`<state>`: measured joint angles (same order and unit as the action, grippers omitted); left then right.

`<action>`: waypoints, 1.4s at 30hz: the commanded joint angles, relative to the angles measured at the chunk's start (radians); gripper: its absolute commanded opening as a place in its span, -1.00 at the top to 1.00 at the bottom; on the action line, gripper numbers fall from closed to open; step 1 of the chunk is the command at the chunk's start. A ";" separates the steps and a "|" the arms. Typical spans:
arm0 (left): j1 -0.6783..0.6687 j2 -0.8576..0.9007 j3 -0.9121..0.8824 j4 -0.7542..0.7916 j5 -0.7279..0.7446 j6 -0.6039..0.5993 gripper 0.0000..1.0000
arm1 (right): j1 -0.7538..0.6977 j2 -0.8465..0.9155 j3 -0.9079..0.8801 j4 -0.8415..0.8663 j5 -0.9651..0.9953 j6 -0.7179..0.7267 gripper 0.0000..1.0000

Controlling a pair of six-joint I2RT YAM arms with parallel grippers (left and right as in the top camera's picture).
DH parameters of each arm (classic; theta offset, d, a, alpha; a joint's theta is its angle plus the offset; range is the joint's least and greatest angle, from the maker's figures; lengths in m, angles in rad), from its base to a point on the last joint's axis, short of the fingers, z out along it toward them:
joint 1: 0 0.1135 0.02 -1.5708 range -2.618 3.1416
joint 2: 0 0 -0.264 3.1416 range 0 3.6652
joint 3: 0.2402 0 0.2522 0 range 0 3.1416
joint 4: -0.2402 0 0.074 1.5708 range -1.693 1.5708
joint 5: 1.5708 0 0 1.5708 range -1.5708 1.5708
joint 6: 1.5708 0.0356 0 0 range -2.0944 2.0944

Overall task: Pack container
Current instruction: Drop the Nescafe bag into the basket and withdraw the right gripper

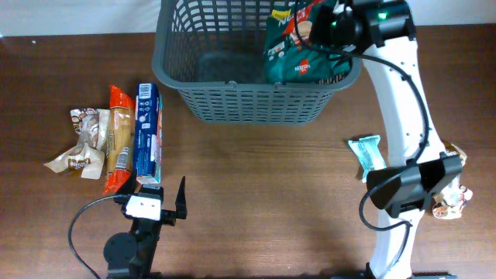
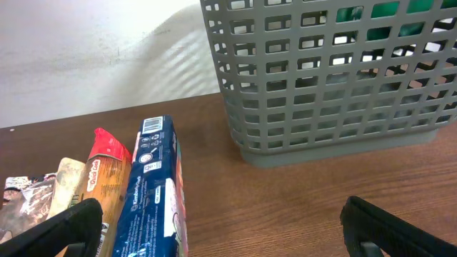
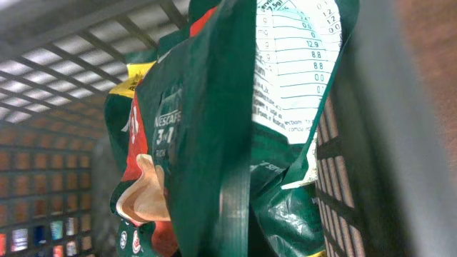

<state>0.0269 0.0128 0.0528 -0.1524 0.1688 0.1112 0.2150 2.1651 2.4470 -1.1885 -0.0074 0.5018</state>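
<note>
The dark grey lattice basket [image 1: 256,105] stands at the back of the table; it also shows in the left wrist view [image 2: 328,86]. My right gripper [image 1: 322,27] is shut on a green Nescafe bag [image 1: 298,58] and holds it inside the basket's right end. In the right wrist view the bag [image 3: 207,128] fills the frame against the basket wall [image 3: 57,93], and my fingers are hidden. My left gripper [image 1: 159,203] is open and empty, raised near the front edge [image 2: 228,228], just in front of a blue packet [image 1: 147,132].
Left of the basket lie the blue packet [image 2: 153,193], an orange packet [image 1: 118,139] and brownish wrappers [image 1: 81,143]. A teal packet [image 1: 366,155] and another snack [image 1: 453,198] lie by the right arm's base.
</note>
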 commanded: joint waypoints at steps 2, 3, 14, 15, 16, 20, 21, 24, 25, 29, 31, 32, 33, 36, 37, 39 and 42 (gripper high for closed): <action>-0.005 -0.008 -0.005 0.002 0.003 -0.006 -0.98 | 0.033 0.002 -0.033 0.052 0.001 0.024 0.92; -0.005 -0.008 -0.005 0.002 0.003 -0.006 -0.99 | 0.035 0.002 -0.048 0.066 0.001 0.024 0.93; -0.005 -0.008 -0.005 0.002 0.003 -0.006 -0.99 | 0.040 0.002 -0.205 0.157 -0.007 0.038 0.74; -0.005 -0.008 -0.005 0.002 0.003 -0.006 -0.99 | 0.040 0.002 -0.205 0.159 -0.007 0.038 0.55; -0.005 -0.008 -0.005 0.002 0.003 -0.006 -0.99 | 0.040 0.000 -0.203 0.166 -0.007 0.034 0.32; -0.005 -0.008 -0.005 0.002 0.003 -0.006 -0.99 | 0.040 -0.022 -0.150 0.177 -0.034 -0.029 0.07; -0.005 -0.008 -0.005 0.002 0.003 -0.006 -0.98 | 0.040 -0.029 -0.124 0.176 -0.045 -0.061 0.01; -0.005 -0.008 -0.005 0.002 0.003 -0.006 -0.98 | 0.040 -0.060 -0.018 0.150 -0.071 -0.133 -0.02; -0.005 -0.008 -0.005 0.002 0.003 -0.006 -0.98 | 0.040 -0.071 0.021 0.134 -0.071 -0.143 -0.04; -0.005 -0.008 -0.005 0.002 0.003 -0.006 -0.98 | 0.039 -0.114 0.194 0.055 -0.066 -0.182 -0.08; -0.005 -0.008 -0.005 0.002 0.003 -0.006 -0.99 | 0.035 -0.130 0.279 0.008 -0.039 -0.188 -0.09; -0.005 -0.008 -0.005 0.002 0.003 -0.006 -0.99 | 0.032 -0.138 0.320 -0.017 -0.016 -0.192 -0.10; -0.005 -0.008 -0.005 0.002 0.003 -0.006 -0.99 | 0.027 -0.145 0.350 -0.037 0.002 -0.198 -0.10; -0.005 -0.008 -0.005 0.002 0.003 -0.006 -0.99 | 0.007 -0.177 0.407 -0.088 0.056 -0.210 -0.11; -0.005 -0.008 -0.005 0.002 0.003 -0.006 -0.99 | -0.002 -0.192 0.410 -0.097 0.074 -0.210 -0.11; -0.005 -0.008 -0.005 0.002 0.003 -0.006 -0.99 | -0.027 -0.223 0.405 -0.116 0.145 -0.227 -0.11; -0.005 -0.008 -0.005 0.002 0.003 -0.006 -0.99 | -0.088 -0.272 0.364 -0.121 0.268 -0.245 -0.13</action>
<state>0.0269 0.0128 0.0528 -0.1524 0.1688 0.1112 0.1764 1.9068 2.8441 -1.3037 0.1043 0.2863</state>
